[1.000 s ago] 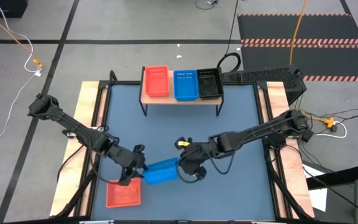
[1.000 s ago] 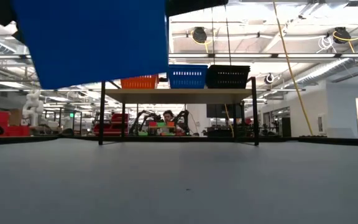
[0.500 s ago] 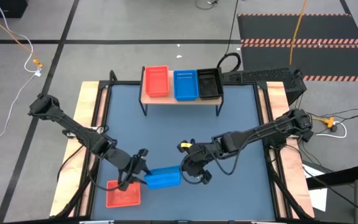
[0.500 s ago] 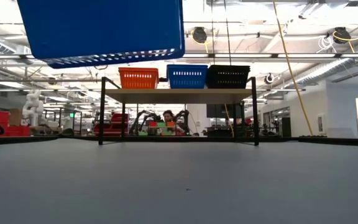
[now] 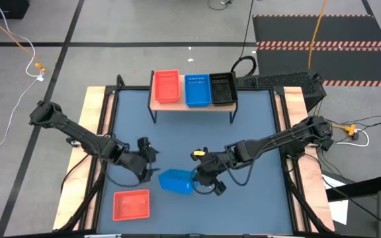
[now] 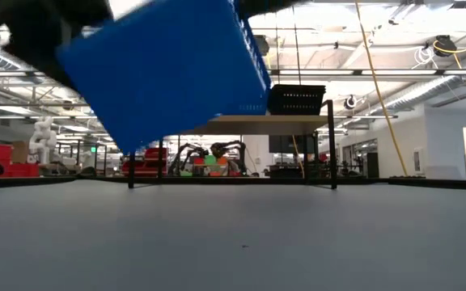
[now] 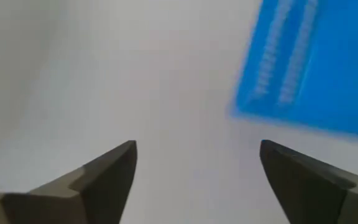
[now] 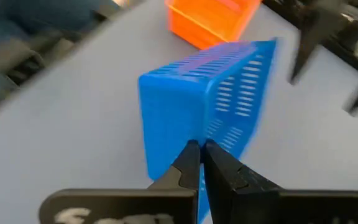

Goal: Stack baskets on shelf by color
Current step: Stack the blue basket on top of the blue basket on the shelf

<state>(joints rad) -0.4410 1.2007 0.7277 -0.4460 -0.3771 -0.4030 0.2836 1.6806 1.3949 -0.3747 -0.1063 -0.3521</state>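
A blue basket [image 5: 175, 180] hangs tilted in the air over the near middle of the table; the low view shows it lifted [image 6: 168, 77]. My right gripper [image 5: 194, 178] is shut on its right end. My left gripper [image 5: 152, 165] is open just left of the basket and apart from it; its wrist view shows the blue basket [image 7: 316, 62] beyond the spread fingers. A red basket [image 5: 131, 204] sits on its bottom near the table's near left corner. The shelf [image 5: 192, 107] at the far side carries a red [image 5: 166, 86], a blue [image 5: 197, 90] and a black basket [image 5: 223, 88]. My right gripper pinches the blue basket's wall [image 8: 194, 134] at the end toward the table's right, between its two fingers [image 8: 185, 165]. It comes from the table's right. The basket is lifted clear and tilted, its free left end [image 6: 124, 133] lower than the held end.
The shelf's thin black legs [image 6: 132, 145] stand on the far part of the blue table top [image 5: 256, 125]. Wooden side rails [image 5: 95, 112] border the table. Bare table top lies between the shelf and the arms.
My left gripper has come off the blue basket's left end and drawn back toward the far left. The basket, level between both grippers half a second ago, now hangs from the right gripper alone and has tipped, its left end dropping. It has shifted slightly away from the near edge.
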